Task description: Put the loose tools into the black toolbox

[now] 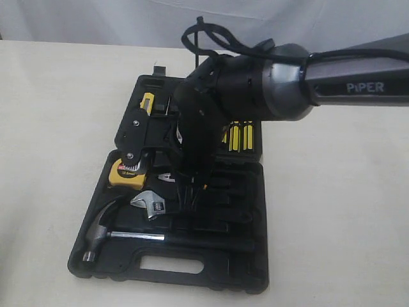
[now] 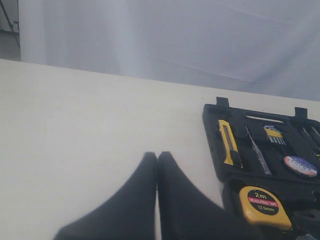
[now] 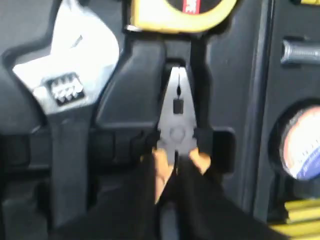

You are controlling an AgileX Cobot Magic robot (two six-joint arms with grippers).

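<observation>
The black toolbox (image 1: 192, 278) lies open on the table. My right gripper (image 3: 175, 167) is low over its lower half, closing on the orange-black handles of the pliers (image 3: 176, 120), whose steel nose lies in a moulded slot. The yellow tape measure (image 1: 126, 173) sits just beyond the nose. The yellow-black utility knife (image 2: 229, 142) and the tape roll (image 2: 300, 166) with its blue-white label rest in the lid half. My left gripper (image 2: 157, 156) is shut and empty over bare table, left of the toolbox (image 2: 212, 135), and does not show in the exterior view.
A steel hammer (image 1: 102, 233) and an adjustable wrench (image 1: 149, 204) lie in the box's lower half. Yellow-handled screwdrivers (image 1: 238, 135) sit in the lid half. The right arm covers the middle of the box. A white backdrop stands behind the table.
</observation>
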